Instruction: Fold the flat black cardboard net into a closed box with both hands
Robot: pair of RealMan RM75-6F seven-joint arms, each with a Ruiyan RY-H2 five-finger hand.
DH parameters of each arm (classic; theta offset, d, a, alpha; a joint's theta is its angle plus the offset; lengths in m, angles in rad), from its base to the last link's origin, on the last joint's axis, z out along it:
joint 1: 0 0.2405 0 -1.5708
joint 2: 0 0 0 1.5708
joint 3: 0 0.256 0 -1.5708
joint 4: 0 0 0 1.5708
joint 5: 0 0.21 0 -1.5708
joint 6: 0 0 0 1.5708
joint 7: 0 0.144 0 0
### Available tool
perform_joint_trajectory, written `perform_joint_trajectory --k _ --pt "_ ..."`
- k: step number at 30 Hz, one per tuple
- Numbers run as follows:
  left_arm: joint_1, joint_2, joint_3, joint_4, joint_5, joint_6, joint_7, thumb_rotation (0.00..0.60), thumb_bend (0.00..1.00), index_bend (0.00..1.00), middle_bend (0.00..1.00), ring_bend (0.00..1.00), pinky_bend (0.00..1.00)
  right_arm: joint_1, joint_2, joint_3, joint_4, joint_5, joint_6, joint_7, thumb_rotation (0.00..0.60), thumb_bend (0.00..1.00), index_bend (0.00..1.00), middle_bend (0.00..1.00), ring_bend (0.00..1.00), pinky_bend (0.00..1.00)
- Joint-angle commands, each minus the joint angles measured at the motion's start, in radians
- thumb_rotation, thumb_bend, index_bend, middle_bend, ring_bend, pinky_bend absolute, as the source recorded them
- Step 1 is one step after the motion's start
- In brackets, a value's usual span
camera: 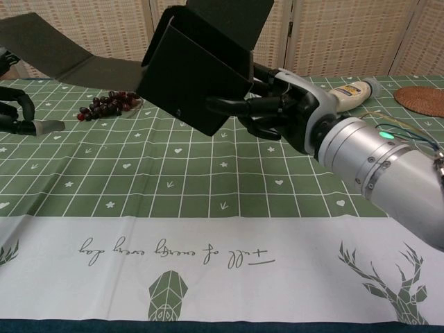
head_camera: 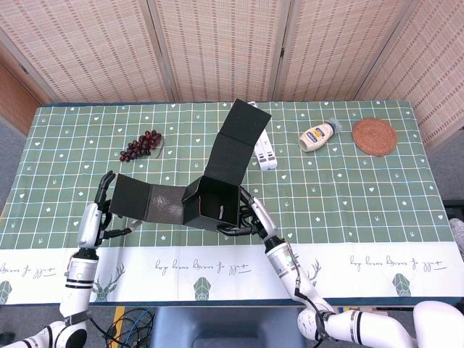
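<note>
Half-folded black box point(head_camera: 212, 205) lifted off bench point(head_camera: 348, 188), gripped by right hand point(head_camera: 250, 216) at its side wall. Left hand point(head_camera: 99, 210), fingers apart, holds nothing, just beside the outstretched flap point(head_camera: 145, 201).

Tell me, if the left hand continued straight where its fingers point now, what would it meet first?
Probably the long side flap of the black cardboard box: the left hand points up toward the flap's outer end, already very close. Depth is unclear, so contact cannot be confirmed.
</note>
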Motion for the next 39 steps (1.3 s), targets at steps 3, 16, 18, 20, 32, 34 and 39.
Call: perform_joint_trajectory --k 3,16,18,20,32,34,39 --pt "-0.003 -0.016 -0.005 -0.035 0.021 0.01 -0.065 0.6 0.08 0.0 0.0 0.62 0.9 0.016 -0.027 -0.013 0.026 -0.001 -0.005 -0.008 0.6 0.3 0.23 0.4 0.8 1.0" --pt "0.008 -0.022 -0.002 -0.069 0.064 0.05 -0.12 0.6 0.08 0.0 0.0 0.62 0.9 0.043 -0.061 -0.04 0.059 0.005 -0.021 -0.062 0.6 0.32 0.23 0.4 0.8 1.0" --pt "0.008 -0.018 0.001 -0.081 0.07 0.049 -0.132 0.6 0.08 0.0 0.0 0.62 0.9 0.051 -0.066 -0.039 0.063 0.01 -0.025 -0.084 0.6 0.33 0.23 0.4 0.8 1.0" --pt "0.005 -0.016 0.006 -0.085 0.078 0.046 -0.132 0.6 0.08 0.0 0.0 0.62 0.9 0.06 -0.073 -0.037 0.067 0.018 -0.031 -0.103 0.6 0.33 0.23 0.4 0.8 1.0" --pt "-0.04 -0.05 0.012 0.001 0.153 0.054 -0.069 0.6 0.08 0.01 0.0 0.62 0.9 0.111 -0.11 -0.009 0.097 0.133 -0.077 -0.257 0.6 0.35 0.23 0.4 0.8 1.0" --pt "-0.049 -0.058 0.013 0.023 0.164 0.058 -0.076 0.6 0.08 0.06 0.01 0.62 0.9 0.116 -0.112 -0.007 0.101 0.146 -0.083 -0.274 0.6 0.35 0.23 0.4 0.8 1.0" --pt "-0.081 -0.093 0.017 0.128 0.207 0.075 -0.087 0.6 0.08 0.21 0.09 0.63 0.9 0.13 -0.113 -0.002 0.108 0.183 -0.104 -0.314 0.6 0.35 0.23 0.4 0.8 1.0"
